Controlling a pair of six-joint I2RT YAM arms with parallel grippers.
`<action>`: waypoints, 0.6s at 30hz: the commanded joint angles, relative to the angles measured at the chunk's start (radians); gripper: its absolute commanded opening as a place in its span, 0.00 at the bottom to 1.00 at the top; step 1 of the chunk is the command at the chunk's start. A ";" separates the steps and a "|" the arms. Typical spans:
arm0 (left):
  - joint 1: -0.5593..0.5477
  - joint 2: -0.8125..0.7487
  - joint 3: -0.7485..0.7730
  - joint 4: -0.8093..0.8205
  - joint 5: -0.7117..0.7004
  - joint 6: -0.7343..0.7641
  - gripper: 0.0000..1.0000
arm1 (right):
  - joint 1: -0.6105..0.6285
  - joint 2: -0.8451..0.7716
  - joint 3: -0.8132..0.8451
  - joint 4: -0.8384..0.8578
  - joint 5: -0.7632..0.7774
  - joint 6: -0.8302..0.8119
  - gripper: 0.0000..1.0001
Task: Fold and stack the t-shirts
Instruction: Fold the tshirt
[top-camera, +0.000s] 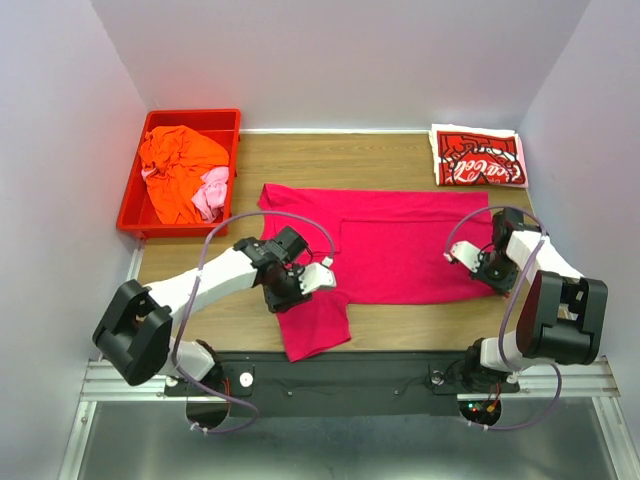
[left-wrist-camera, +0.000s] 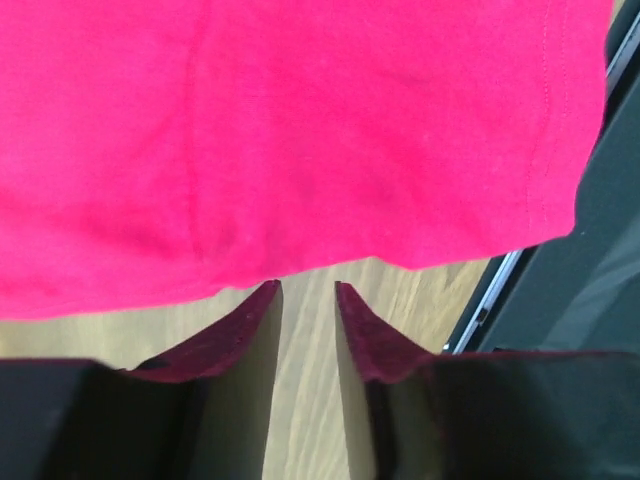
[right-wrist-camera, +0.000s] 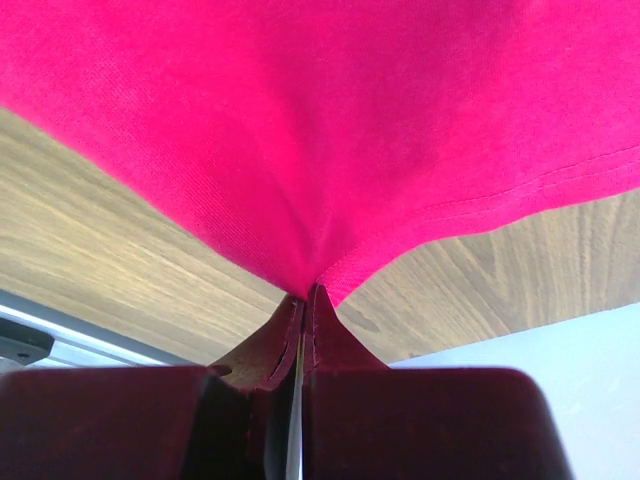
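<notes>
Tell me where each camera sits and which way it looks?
Top camera: high behind the robot, looking down on the table, the left arm, the right arm and the pink shirt.
Left wrist camera: on the left arm, looking along its open left claw at the shirt's edge, ungripped.
Right wrist camera: on the right arm, looking along its right claw, shut on the shirt's hem.
Shared: all three see the pink shirt.

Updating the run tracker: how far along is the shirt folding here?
Done: the Coca-Cola shirt lies folded at the far right corner. In hand: the magenta shirt is spread out, right gripper shut on its edge, left gripper open at its hem, gripping nothing. Left: folding it, plus the orange shirt and light pink shirt bunched in the red bin.
</notes>
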 joint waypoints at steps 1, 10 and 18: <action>-0.052 0.039 -0.068 0.079 -0.065 -0.058 0.47 | -0.004 0.008 0.029 -0.031 -0.006 0.007 0.01; -0.110 0.151 -0.120 0.198 -0.175 -0.096 0.49 | -0.004 0.031 0.023 -0.031 -0.007 0.012 0.01; -0.138 0.193 -0.161 0.232 -0.165 -0.090 0.18 | -0.004 0.038 0.020 -0.031 -0.007 0.014 0.01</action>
